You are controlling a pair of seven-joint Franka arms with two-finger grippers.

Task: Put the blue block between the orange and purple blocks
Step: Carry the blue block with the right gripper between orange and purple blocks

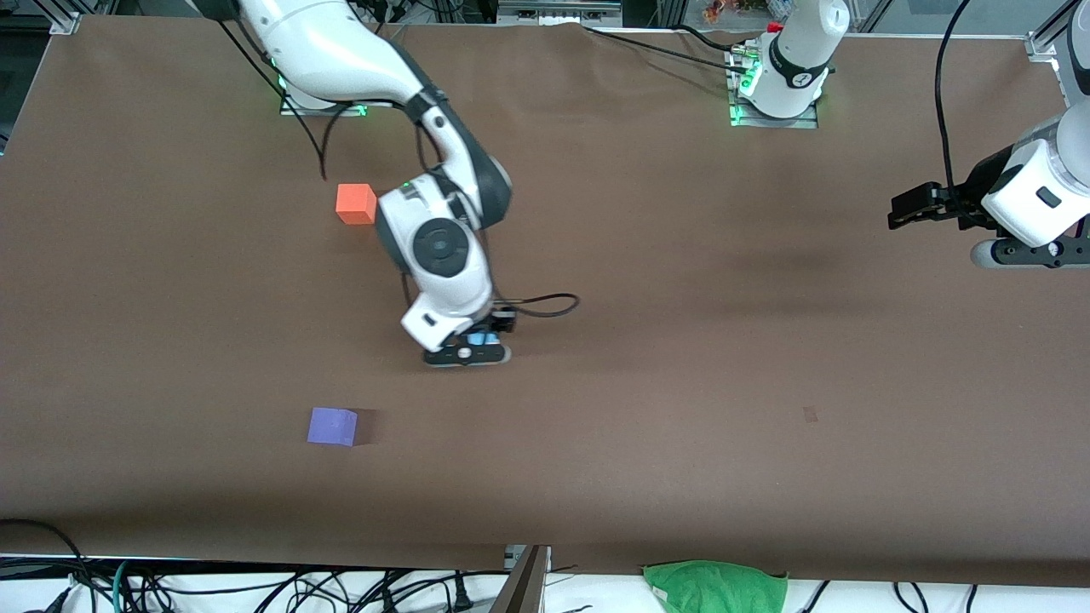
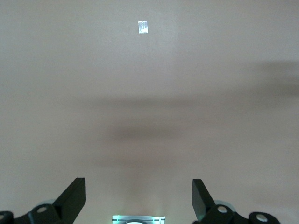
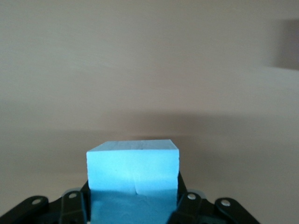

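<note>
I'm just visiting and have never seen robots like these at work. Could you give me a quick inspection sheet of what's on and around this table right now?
Surface: brown table, a small dark mark toward the left arm's end.
Job's things: blue block held in the right pincer; orange block close to the right arm's base; purple block nearer the front camera than the orange one.
Clutter: nothing seen on the table.
Grippers: right pincer shut on the blue block, between the orange and purple blocks but offset toward the table's middle; left pincer open, empty, waiting at its own end.
Cables: black cable looping by the right pincer.
Surroundings: green cloth and loose cables under the table's edge.
</note>
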